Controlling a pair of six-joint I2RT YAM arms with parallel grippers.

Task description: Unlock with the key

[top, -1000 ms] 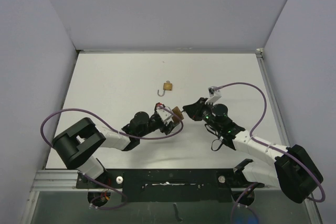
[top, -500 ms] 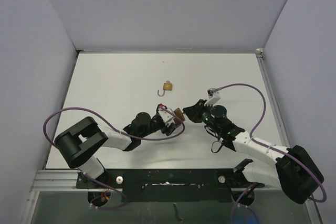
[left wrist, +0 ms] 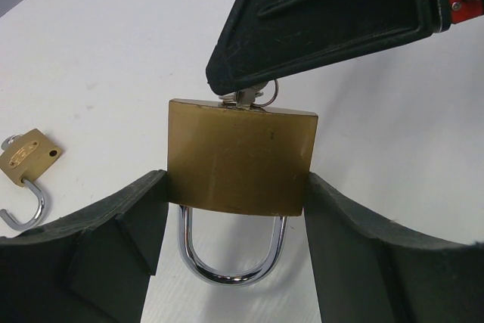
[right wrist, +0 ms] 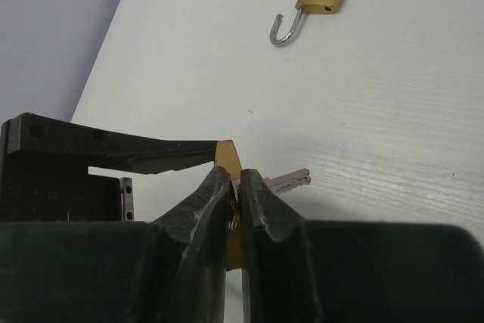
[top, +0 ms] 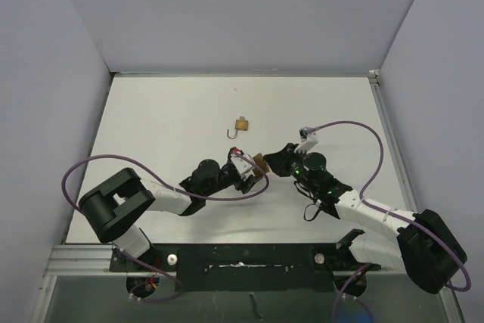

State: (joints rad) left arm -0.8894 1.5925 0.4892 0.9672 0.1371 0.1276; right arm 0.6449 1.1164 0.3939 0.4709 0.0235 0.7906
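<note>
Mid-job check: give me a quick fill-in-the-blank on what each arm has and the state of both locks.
The left fingers clamp the brass padlock, whose shackle is ___. The right fingers pinch the ___ at that padlock's keyhole end. The second padlock, lying loose on the table, has its shackle ___.
Missing words: closed; key; open.
</note>
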